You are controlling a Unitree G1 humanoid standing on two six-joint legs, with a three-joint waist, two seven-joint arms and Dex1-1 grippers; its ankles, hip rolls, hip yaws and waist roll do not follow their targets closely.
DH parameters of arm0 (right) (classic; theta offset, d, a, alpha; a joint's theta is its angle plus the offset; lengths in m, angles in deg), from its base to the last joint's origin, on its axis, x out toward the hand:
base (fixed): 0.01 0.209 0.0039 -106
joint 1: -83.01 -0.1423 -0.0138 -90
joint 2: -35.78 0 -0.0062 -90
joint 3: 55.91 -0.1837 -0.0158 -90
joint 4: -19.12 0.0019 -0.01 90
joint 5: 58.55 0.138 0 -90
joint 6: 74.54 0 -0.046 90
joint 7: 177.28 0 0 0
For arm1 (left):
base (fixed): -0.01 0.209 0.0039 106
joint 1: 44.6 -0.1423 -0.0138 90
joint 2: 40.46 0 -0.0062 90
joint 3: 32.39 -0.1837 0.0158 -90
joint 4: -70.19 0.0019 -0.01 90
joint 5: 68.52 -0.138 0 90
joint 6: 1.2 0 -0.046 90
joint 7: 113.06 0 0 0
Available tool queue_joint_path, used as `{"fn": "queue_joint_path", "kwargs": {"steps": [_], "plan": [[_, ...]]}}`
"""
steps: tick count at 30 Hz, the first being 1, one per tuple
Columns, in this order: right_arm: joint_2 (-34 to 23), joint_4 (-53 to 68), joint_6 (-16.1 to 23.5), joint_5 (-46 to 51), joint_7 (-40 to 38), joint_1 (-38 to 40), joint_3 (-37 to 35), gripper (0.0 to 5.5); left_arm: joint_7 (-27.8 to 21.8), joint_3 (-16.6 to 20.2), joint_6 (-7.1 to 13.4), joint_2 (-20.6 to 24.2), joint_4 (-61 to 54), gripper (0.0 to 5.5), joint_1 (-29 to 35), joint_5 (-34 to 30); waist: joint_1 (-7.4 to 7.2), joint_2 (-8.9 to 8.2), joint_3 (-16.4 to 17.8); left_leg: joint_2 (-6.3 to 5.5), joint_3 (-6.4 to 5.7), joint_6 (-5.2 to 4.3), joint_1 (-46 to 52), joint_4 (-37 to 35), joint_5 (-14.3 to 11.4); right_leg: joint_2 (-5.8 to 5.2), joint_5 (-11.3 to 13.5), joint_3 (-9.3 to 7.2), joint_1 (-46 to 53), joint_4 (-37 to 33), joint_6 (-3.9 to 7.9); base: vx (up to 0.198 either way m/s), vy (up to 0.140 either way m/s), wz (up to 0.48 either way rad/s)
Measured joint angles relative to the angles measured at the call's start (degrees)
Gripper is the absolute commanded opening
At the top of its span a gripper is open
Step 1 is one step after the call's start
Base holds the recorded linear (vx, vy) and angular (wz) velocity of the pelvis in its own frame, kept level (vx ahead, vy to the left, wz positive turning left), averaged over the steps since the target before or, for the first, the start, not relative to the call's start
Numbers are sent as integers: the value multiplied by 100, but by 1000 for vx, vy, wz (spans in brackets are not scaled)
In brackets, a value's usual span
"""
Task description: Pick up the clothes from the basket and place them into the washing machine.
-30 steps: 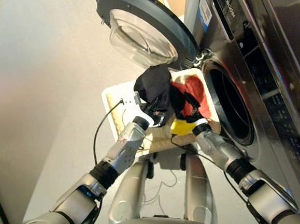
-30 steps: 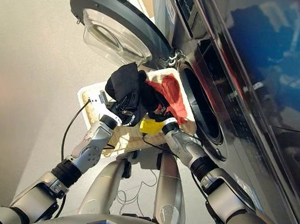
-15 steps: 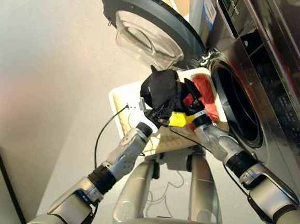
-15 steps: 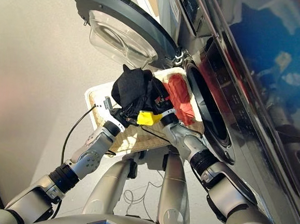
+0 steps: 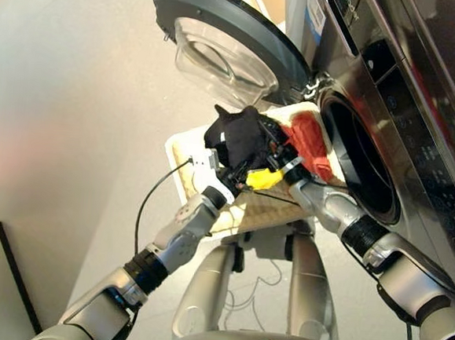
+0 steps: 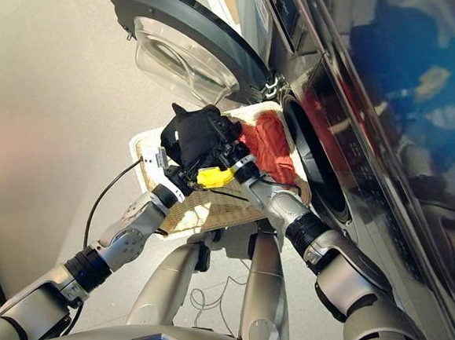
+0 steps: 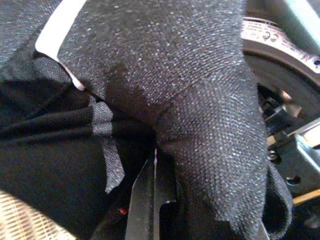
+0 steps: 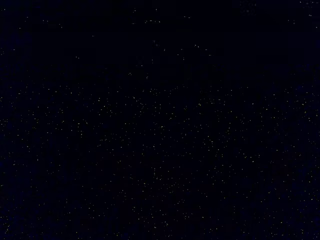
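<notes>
A black garment [image 5: 237, 134] hangs bunched above the cream woven basket [image 5: 179, 147]. My left gripper [image 5: 231, 169] holds it from below, shut on the cloth. In the left wrist view dark cloth [image 7: 190, 100] fills the picture around one finger [image 7: 147, 200]. My right gripper [image 5: 273, 145] is pushed into the same bundle from the right, and its wrist view is fully dark. A coral red garment [image 5: 311, 145] lies in the basket's far corner, beside the washing machine's [image 5: 392, 80] open drum mouth [image 5: 362, 165].
The round glass door [image 5: 221, 47] stands swung open above and to the left of the bundle. The basket sits right in front of the machine. A black cable [image 5: 149, 211] loops beside my left forearm.
My right gripper has moved up and left from the coral red garment into the black bundle. The bundle has shifted slightly left. The camera has tilted.
</notes>
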Motion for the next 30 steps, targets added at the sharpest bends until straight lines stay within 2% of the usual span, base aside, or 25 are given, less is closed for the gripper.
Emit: {"fn": "queue_joint_path", "kwargs": {"steps": [3,7,8,9,10,14,16,18,20,22,23,26,28,30], "plan": [[-100,-2,6,0,171,-17,128,0,-68,-40,-31,58,-97,0,-2,100,52,-2,-9,-1,0,-1,-1,25,-2,-1,-1,0,2,16,1,0,0,0],[-136,-9,118,11,307,-23,170,0,-119,-88,-122,168,-97,0,-20,103,47,-13,-15,0,-1,-6,-7,67,-6,-1,-4,2,1,56,5,0,0,0],[-138,-9,129,14,307,-11,168,0,-127,-89,-127,169,-97,37,-31,103,48,-20,-19,0,-1,-6,-8,75,-7,-2,-4,2,0,63,5,0,0,0],[-138,-9,134,18,308,-3,168,0,-130,-91,-133,165,-99,242,-41,121,47,-32,-27,1,-1,-7,-16,86,-9,-2,-5,2,-2,66,6,0,0,0],[-138,-9,153,32,306,7,159,0,-150,-124,-147,166,-100,550,-41,129,44,-51,-43,2,-2,-11,-36,105,-13,-1,-6,2,-15,66,7,0,0,0],[-103,6,469,249,207,352,-173,0,-144,-12,-221,239,-21,550,-161,202,14,-151,-142,0,1,-13,-116,148,-15,-2,-6,7,-84,77,6,0,0,0],[11,21,472,470,133,613,-383,0,-142,123,-205,214,-15,550,-240,225,-15,-180,-159,-2,8,-11,-117,152,-17,-4,-6,14,-84,78,6,0,0,0],[165,10,456,727,98,919,-745,0,-174,347,-196,68,-23,550,-358,245,-21,-204,-176,-4,17,-8,-115,154,-20,-6,-6,20,-85,79,6,0,0,0],[303,3,432,958,26,1178,-1047,0,-183,675,-146,-286,-51,550,-466,333,-41,-209,-181,-8,35,-5,-115,155,-22,-12,-6,25,-86,80,6,0,0,0],[330,1,404,1113,10,1340,-1223,0,-152,961,-21,-522,-38,550,-644,364,-65,-210,-181,-8,37,-4,-116,157,-23,-10,-6,30,-91,86,6,0,0,0],[399,1,395,1209,-3,1498,-1489,0,-91,1283,38,-671,-43,550,-708,318,-71,-210,-181,-2,43,-6,-116,158,-26,-20,-6,34,-92,85,6,0,0,0],[489,-57,353,1810,-95,1772,-1963,0,403,2082,470,-798,-42,550,-926,-33,-51,-211,-182,18,38,-11,-114,163,-32,-18,-10,34,-95,88,0,69,1,-17],[569,-138,374,2318,-200,1935,-2273,0,677,2466,742,-792,-30,550,-1034,-296,-59,-216,-188,30,37,-25,-110,163,-40,-8,-15,41,-96,86,-4,53,0,-13],[873,-332,373,2975,-272,2089,-2767,0,929,2797,926,-924,210,550,-1079,-589,-59,-217,-191,35,37,-26,-116,160,-41,1,-15,40,-100,80,-5,0,0,0]]}}
